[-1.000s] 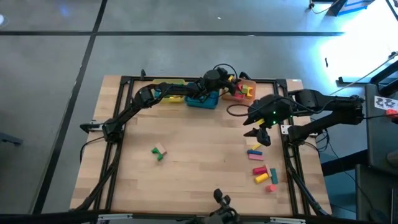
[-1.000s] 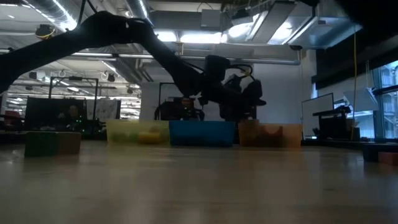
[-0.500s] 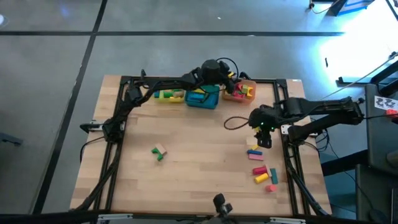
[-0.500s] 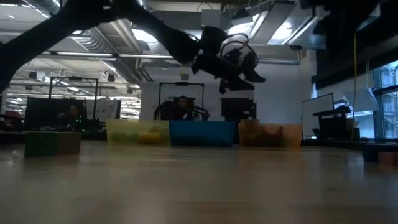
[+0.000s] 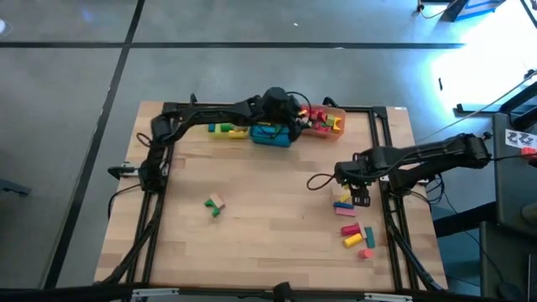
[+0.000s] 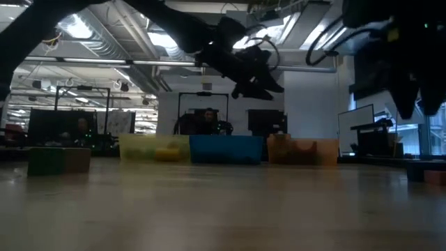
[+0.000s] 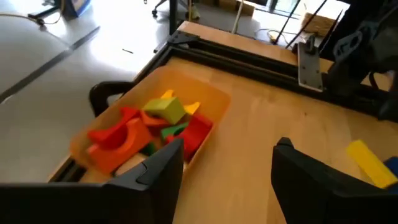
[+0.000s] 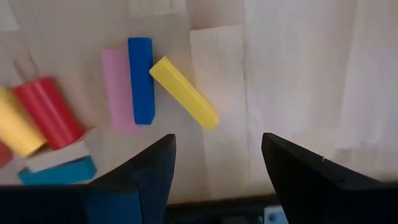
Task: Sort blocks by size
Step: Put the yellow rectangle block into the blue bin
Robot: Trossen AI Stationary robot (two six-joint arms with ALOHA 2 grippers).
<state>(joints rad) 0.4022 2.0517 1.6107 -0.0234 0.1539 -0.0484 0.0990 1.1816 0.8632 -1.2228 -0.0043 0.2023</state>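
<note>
The left claw [image 5: 295, 117] is held high over the back edge of the tabletop [image 5: 268, 218], at about 12 o'clock, between the teal tray [image 5: 270, 134] and the orange tray [image 5: 325, 123]. Its fingers are part open with nothing between them. The orange tray is seen below it, filled with red, green and yellow blocks [image 7: 149, 127], so a drop-off there is judged done.

The right claw [image 5: 359, 198] is lowered at about 3 o'clock, fingers part open and empty, directly above loose blocks. A yellow bar [image 8: 183, 92] is lying at a slant, touching the long side of a blue bar [image 8: 141, 79] that lies flush against a pink bar [image 8: 115, 91]; a red cylinder [image 8: 48, 112] and a yellow cylinder [image 8: 17, 129] lie just beside them. The yellow bar is judged the likely pick, since most of its length lies clear of its neighbours.

The yellow tray [image 5: 225, 130] sits at 11 o'clock. A small green and tan pair of blocks [image 5: 215, 205] is left alone at 8 o'clock, with open wood all around.

Room is tight on the right: the cluster lies near the frame rail [image 5: 391, 210] along the tabletop's edge. The centre is open for travel to the trays.
</note>
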